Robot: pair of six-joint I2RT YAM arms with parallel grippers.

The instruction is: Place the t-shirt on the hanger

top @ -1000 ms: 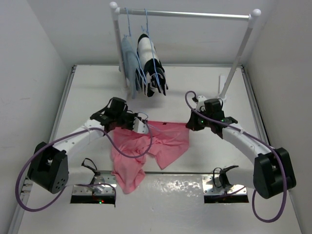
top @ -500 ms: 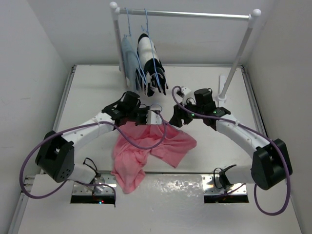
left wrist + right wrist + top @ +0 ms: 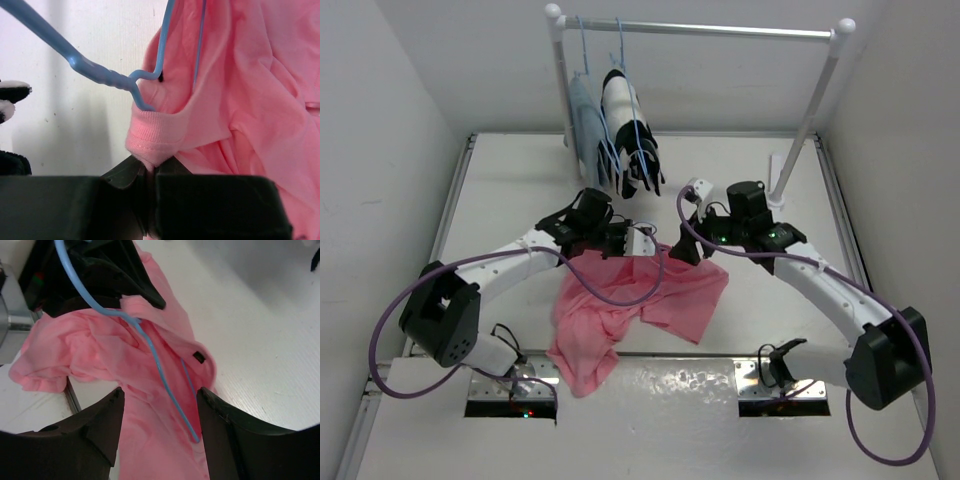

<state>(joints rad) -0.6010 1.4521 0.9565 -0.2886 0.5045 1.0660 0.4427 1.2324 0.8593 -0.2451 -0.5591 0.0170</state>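
The salmon-pink t-shirt [image 3: 655, 300] lies crumpled on the table between the two arms. My left gripper [image 3: 642, 240] is shut on the ribbed collar, and the pinched fold [image 3: 152, 135] shows just above its jaws [image 3: 149, 167]. The light-blue hanger [image 3: 100, 75] has its wire running into the neck opening of the t-shirt [image 3: 250, 100]. My right gripper [image 3: 688, 245] hovers open just above the t-shirt [image 3: 100, 350]. The hanger's wire [image 3: 160, 367] passes between the right gripper's spread fingers [image 3: 160, 392], touching neither.
A white clothes rack [image 3: 700, 30] stands at the back. A black-and-white striped garment [image 3: 625, 130] and a grey-blue garment [image 3: 585, 130] hang at its left end. The rack's right post [image 3: 810, 120] stands close behind the right arm. Two metal plates [image 3: 510, 395] sit at the near edge.
The right gripper has gone from shut to open and shifted left over the shirt's neck. The left gripper carried the collar right and away, dragging the t-shirt with it.
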